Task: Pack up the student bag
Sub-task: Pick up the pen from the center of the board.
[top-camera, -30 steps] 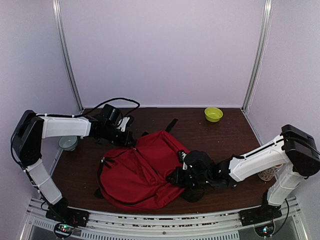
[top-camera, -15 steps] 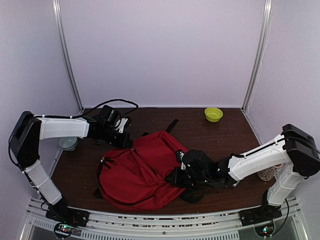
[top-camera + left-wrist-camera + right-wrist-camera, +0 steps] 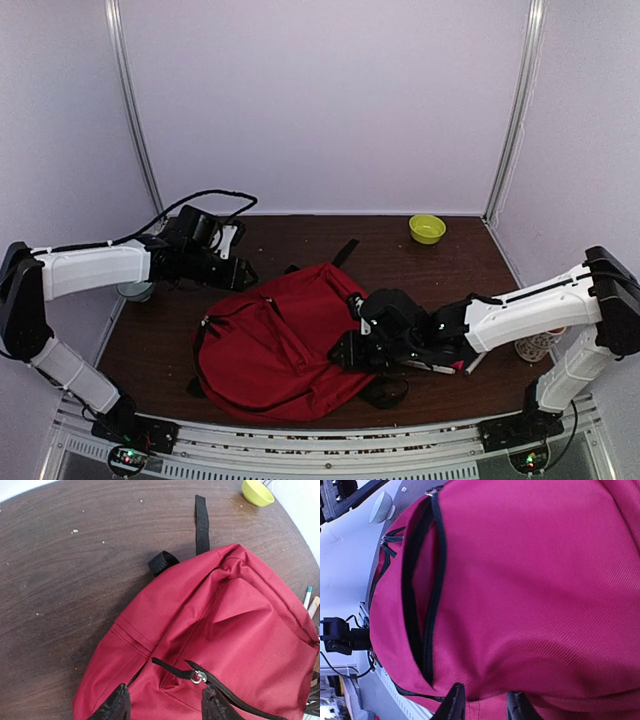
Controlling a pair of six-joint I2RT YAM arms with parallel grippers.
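Note:
The student bag [image 3: 280, 340] is a dark-red backpack lying flat in the middle of the table, with its black zipper partly open [image 3: 427, 605]. My left gripper [image 3: 240, 274] hovers at the bag's upper left corner. Its fingers stand open over the fabric, with the black zipper pull and silver ring [image 3: 197, 676] loose between them [image 3: 167, 707]. My right gripper [image 3: 345, 352] is at the bag's right edge. Its jaws are a little apart [image 3: 485, 705], and a puckered fold of the bag's fabric [image 3: 545, 580] lies just beyond the tips.
A yellow-green bowl [image 3: 427, 228] sits at the back right. A pale bowl [image 3: 135, 288] rests at the left edge under the left arm. A cup stands at the right, with pens lying on the table beside it. A black strap [image 3: 201, 525] trails off the bag's top.
Both grippers have opened from shut. The left arm has drawn back to the left from the bag's top corner. The right arm has risen slightly at the bag's edge.

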